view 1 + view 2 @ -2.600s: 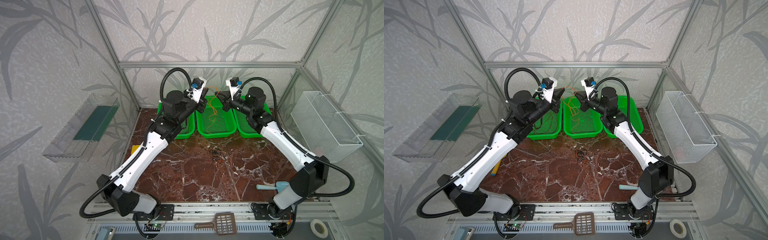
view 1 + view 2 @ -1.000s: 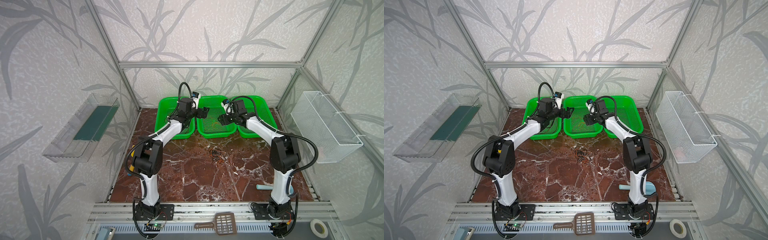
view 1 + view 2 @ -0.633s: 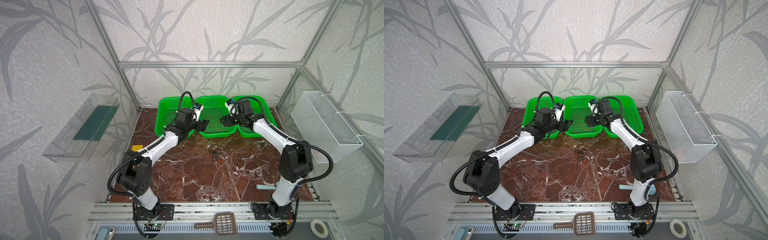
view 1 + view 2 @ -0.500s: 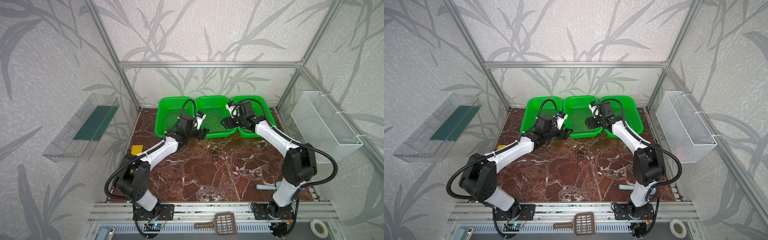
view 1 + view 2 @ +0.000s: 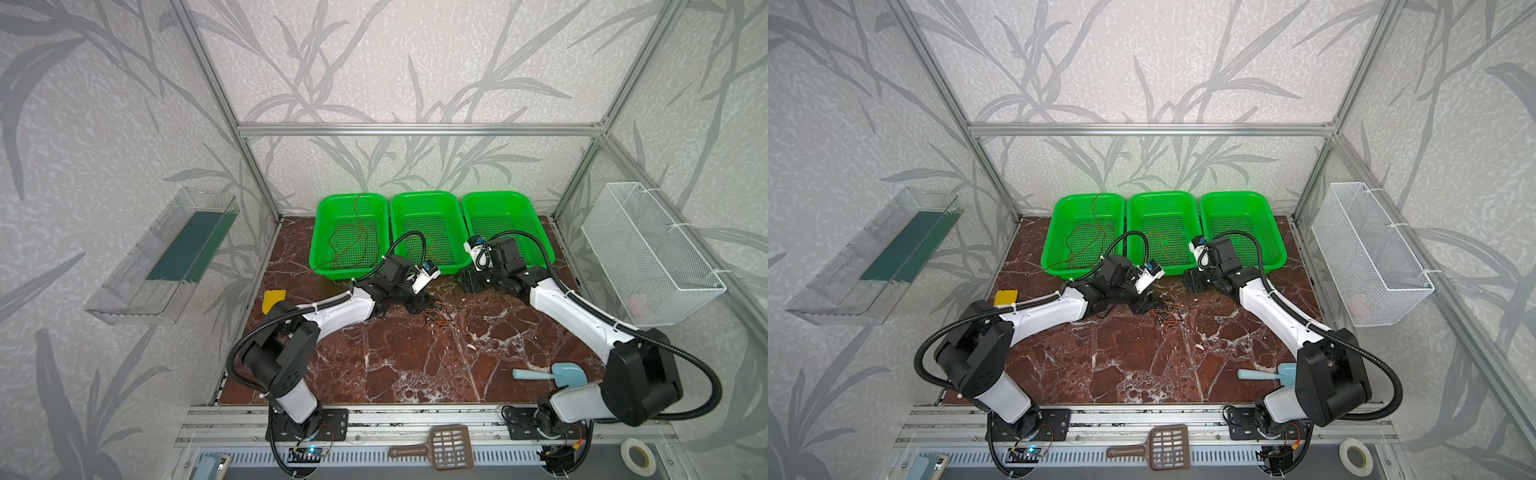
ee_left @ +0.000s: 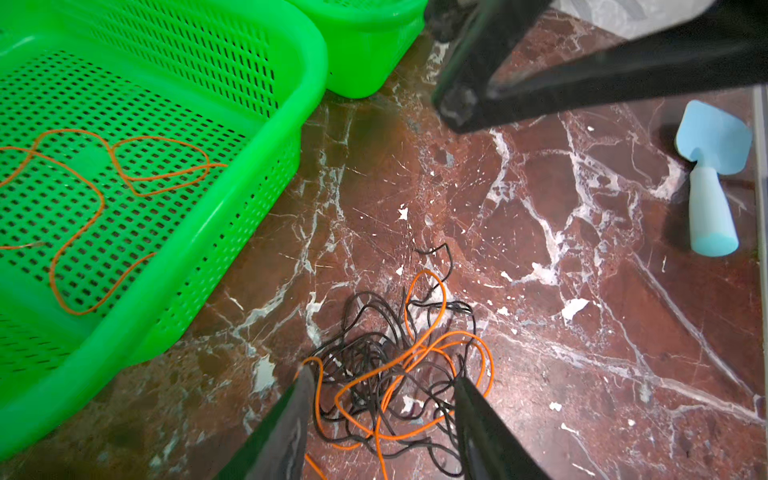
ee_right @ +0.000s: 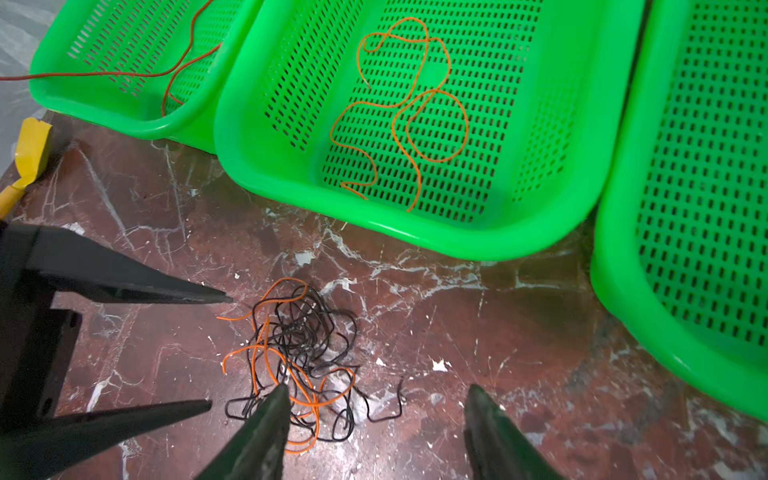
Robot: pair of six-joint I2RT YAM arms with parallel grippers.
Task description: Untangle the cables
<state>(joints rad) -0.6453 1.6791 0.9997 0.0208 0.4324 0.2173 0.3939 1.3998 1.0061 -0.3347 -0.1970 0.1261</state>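
A tangle of black and orange cables [image 5: 440, 311] [image 5: 1167, 313] lies on the marble floor in front of the green baskets. My left gripper [image 6: 382, 376] [image 5: 419, 307] is open and low over the tangle [image 6: 395, 365], one finger on each side of it. My right gripper [image 7: 378, 386] [image 5: 467, 284] is open just beside the tangle [image 7: 299, 345], one fingertip over its edge. A separate orange cable [image 7: 407, 116] [image 6: 83, 187] lies looped in the middle basket [image 7: 457, 241]. A red-brown cable [image 5: 353, 241] [image 7: 166, 70] lies in the left basket [image 5: 351, 195].
The right green basket [image 5: 498, 193] holds nothing that shows. A blue scoop [image 5: 552, 374] [image 6: 710, 166] lies front right, a yellow piece [image 5: 273, 299] at the left. A white wire basket [image 5: 648, 253] and a clear tray [image 5: 166, 257] hang on the side walls.
Both arms have come down from above the baskets to the tangle on the floor. The orange cable held up earlier now lies in the middle basket. My left jaws have widened.
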